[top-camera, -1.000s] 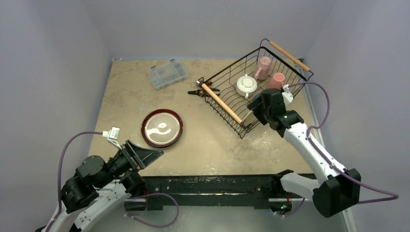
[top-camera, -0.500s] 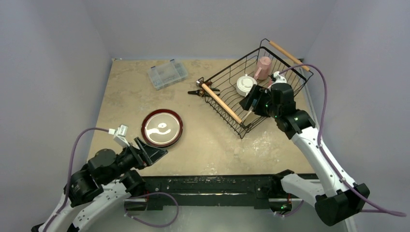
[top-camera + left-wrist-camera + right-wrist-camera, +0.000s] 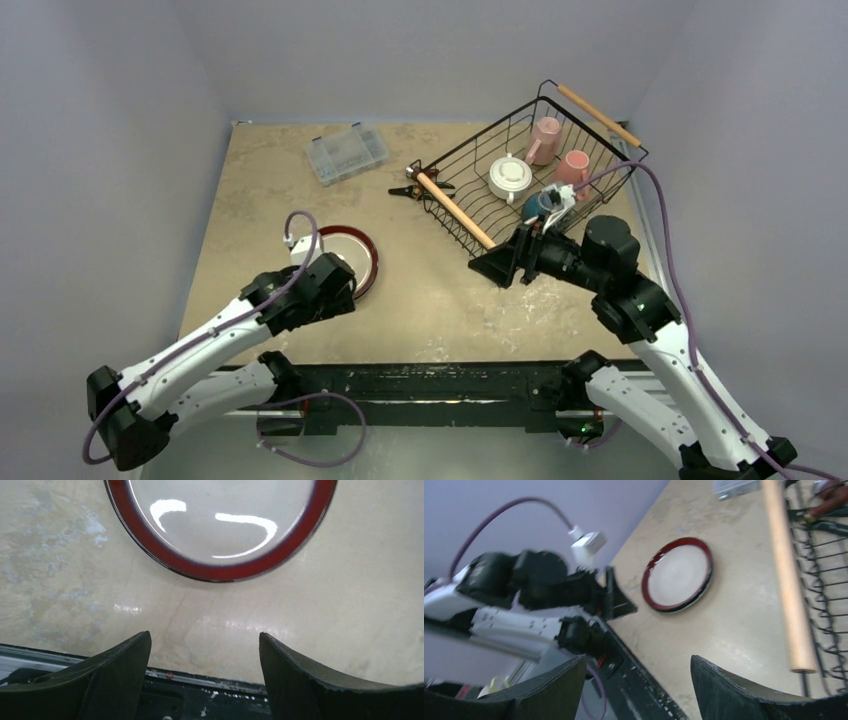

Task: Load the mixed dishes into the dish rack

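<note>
Plate (image 3: 220,520) on the table (image 3: 260,190), outside the rack (image 3: 478,145).
I see my left gripper (image 3: 205,655) spread and empty, just short of the plate's near rim. My right gripper (image 3: 639,680) is spread too, holding nothing, hanging by the rack's near corner. Two pink mugs (image 3: 546,137) (image 3: 573,167), the white cup (image 3: 510,178) and the blue bowl (image 3: 536,204) sit inside the rack.

Large red-rimmed plate (image 3: 357,250) lies flat on the counter (image 3: 440,300), centre-left. The black wire dish rack (image 3: 455,212) sits upper right, holding two pink mugs (image 3: 545,137) and an upside-down white cup (image 3: 511,180).
</note>
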`<state>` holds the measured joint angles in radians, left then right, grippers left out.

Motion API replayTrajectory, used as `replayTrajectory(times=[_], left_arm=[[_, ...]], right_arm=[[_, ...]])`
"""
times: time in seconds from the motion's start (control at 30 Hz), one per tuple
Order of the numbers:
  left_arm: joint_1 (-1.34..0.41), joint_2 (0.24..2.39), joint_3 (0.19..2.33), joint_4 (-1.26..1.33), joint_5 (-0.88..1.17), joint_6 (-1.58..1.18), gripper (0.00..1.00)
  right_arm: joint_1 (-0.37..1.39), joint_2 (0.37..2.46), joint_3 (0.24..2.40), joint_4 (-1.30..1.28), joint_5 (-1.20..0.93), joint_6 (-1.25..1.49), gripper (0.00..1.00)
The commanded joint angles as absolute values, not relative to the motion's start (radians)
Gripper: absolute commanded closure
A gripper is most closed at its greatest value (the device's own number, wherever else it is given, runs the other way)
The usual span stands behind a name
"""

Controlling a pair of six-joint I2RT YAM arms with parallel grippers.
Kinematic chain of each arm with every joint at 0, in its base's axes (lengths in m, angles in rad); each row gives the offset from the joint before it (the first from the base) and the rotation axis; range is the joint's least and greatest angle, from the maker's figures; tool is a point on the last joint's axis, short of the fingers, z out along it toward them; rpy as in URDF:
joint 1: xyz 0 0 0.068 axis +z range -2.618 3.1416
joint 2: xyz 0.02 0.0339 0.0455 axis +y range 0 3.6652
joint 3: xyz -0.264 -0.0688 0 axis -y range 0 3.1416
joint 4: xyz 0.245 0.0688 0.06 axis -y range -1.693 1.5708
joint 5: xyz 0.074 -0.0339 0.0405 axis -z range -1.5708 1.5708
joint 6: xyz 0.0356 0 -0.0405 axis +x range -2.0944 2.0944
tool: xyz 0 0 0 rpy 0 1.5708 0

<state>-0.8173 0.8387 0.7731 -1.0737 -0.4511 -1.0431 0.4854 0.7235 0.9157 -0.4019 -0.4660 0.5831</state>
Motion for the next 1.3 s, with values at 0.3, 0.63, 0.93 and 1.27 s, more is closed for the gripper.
replayTrajectory(times=[0.3, 0.63, 0.93, 1.27], left_arm=[[-0.327, 0.819, 0.638, -0.745, -0.248, -0.964, 0.09], [0.207, 0.950, 0.497, -0.542, 0.268, -0.926, 0.02], [0.212, 0.924, 0.472, -0.494, 0.265, -0.911, 0.22], [0.212, 0.896, 0.496, -0.503, 0.238, -0.830, 0.34]], right_arm=[[0.581, 0.565, 0.840, -0.324, -0.573, 0.658, 0.20], [0.580, 0.559, 0.784, -0.237, -0.580, 0.701, 0.20], [0.580, 0.524, 0.762, -0.273, -0.549, 0.719, 0.20], [0.731, 0.742, 0.857, -0.201, -0.369, 0.708, 0.25]])
